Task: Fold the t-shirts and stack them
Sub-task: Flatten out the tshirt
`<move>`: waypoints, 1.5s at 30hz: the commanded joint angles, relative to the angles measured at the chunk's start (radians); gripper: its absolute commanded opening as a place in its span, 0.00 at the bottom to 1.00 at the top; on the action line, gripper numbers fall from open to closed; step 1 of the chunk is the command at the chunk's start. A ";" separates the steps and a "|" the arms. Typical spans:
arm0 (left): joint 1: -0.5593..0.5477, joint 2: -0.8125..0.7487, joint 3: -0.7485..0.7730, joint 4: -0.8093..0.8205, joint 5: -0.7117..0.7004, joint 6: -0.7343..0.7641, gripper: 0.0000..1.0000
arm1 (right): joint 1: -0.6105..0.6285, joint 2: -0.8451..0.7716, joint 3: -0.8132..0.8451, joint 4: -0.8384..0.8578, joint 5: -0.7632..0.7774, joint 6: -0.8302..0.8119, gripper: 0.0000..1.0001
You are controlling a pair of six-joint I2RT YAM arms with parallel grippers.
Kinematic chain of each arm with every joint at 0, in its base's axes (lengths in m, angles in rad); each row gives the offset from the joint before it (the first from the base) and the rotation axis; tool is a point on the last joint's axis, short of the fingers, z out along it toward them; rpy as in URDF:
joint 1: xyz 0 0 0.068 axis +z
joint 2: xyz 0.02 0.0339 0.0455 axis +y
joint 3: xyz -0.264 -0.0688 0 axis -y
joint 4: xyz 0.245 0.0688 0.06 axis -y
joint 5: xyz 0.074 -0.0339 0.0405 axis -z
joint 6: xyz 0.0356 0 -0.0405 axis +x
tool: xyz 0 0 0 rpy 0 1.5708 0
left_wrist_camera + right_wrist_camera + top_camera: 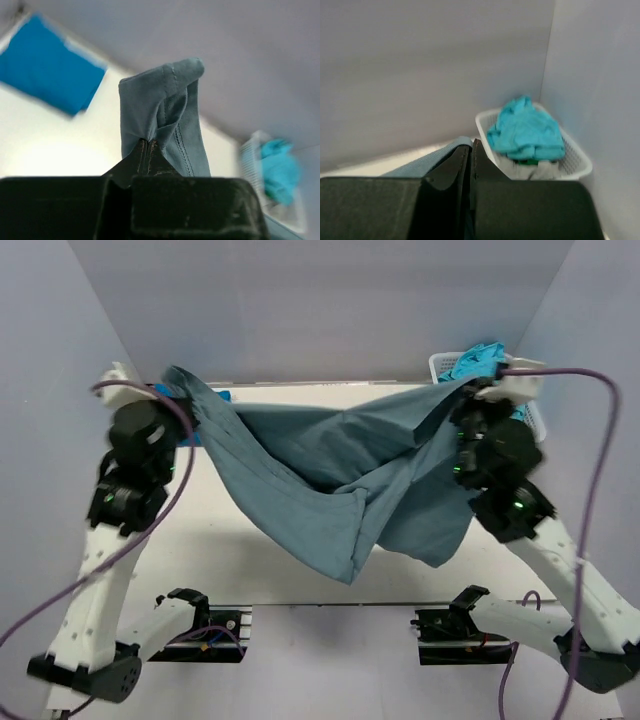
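Note:
The large dusty grey-blue t-shirt (340,475) hangs stretched in the air between my two grippers, sagging over the table's middle. My left gripper (178,392) is shut on its left end; in the left wrist view a bunched fold of the grey-blue t-shirt (160,110) sticks up past the closed jaws (148,142). My right gripper (478,392) is shut on the right end; a hem of the shirt (427,160) lies over the closed jaws (471,145). A bright blue t-shirt (47,65) lies folded flat on the table at the back left. Turquoise t-shirts (525,130) sit crumpled in the basket.
A white mesh basket (575,160) stands in the back right corner, also in the top view (440,362). Grey walls close in at the back and both sides. The white table (230,540) lies under the hanging shirt.

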 commanded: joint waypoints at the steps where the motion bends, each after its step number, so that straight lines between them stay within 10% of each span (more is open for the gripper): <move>1: 0.013 0.080 -0.130 -0.061 0.000 -0.056 0.00 | -0.032 0.080 -0.082 -0.045 0.043 0.168 0.00; 12: 0.032 0.675 -0.160 0.040 0.063 -0.084 0.00 | -0.301 0.582 -0.201 -0.061 -0.428 0.384 0.01; 14: 0.041 0.787 -0.063 -0.021 0.063 -0.084 0.02 | -0.324 0.623 -0.123 -0.082 -0.441 0.391 0.27; 15: 0.050 0.883 0.042 -0.059 0.063 -0.084 0.18 | -0.340 0.686 -0.097 -0.122 -0.475 0.390 0.68; 16: 0.050 0.922 0.098 -0.143 0.053 -0.084 0.52 | -0.346 0.708 -0.067 -0.143 -0.484 0.374 0.86; 18: 0.050 0.974 0.239 -0.230 0.040 -0.084 0.99 | -0.358 0.775 0.057 -0.254 -0.495 0.374 0.90; 27: 0.024 0.866 0.303 -0.342 0.065 0.041 1.00 | -0.388 0.694 0.142 -0.441 -0.558 0.380 0.90; 37: -0.095 0.669 0.140 -0.086 0.538 0.214 1.00 | -0.415 0.548 -0.005 -0.582 -0.613 0.555 0.90; 45: -0.365 1.030 0.445 -0.238 0.473 0.235 1.00 | -0.472 0.519 -0.102 -0.631 -0.625 0.672 0.90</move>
